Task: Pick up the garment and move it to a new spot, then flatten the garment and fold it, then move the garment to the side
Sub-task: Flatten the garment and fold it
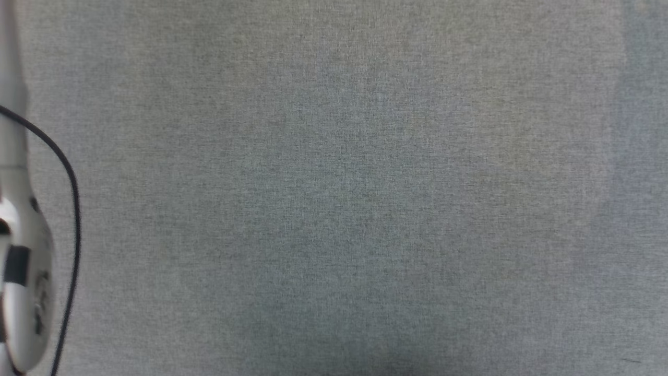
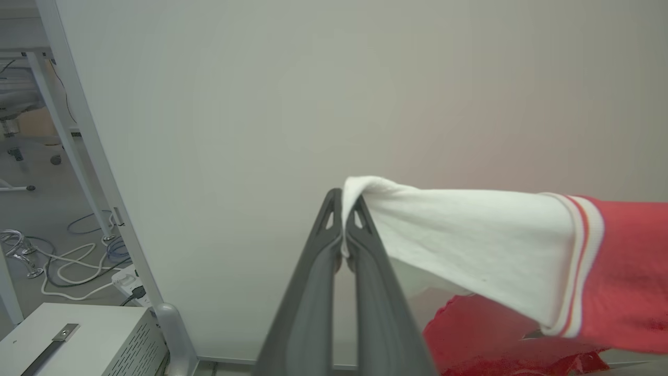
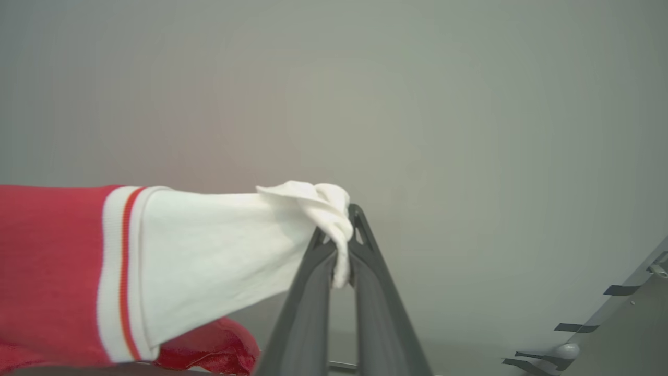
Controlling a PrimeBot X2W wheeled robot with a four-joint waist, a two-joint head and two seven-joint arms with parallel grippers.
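The garment (image 2: 626,271) is a red T-shirt with white sleeves and red-white stripe trim. In the left wrist view my left gripper (image 2: 343,209) is shut on the edge of one white sleeve (image 2: 469,235), which stretches off to the right toward the red body. In the right wrist view my right gripper (image 3: 340,222) is shut on a bunched end of the other white sleeve (image 3: 219,256), with the garment (image 3: 47,261) running off to the left. Red fabric hangs down below both sleeves.
The head view looks down on a grey cloth-covered surface (image 1: 344,198), with a pale forearm and black cable (image 1: 73,209) at its left edge. A pale wall panel (image 2: 313,94) stands ahead. Cables (image 2: 62,261), a table leg and a grey metal box (image 2: 78,339) lie at left.
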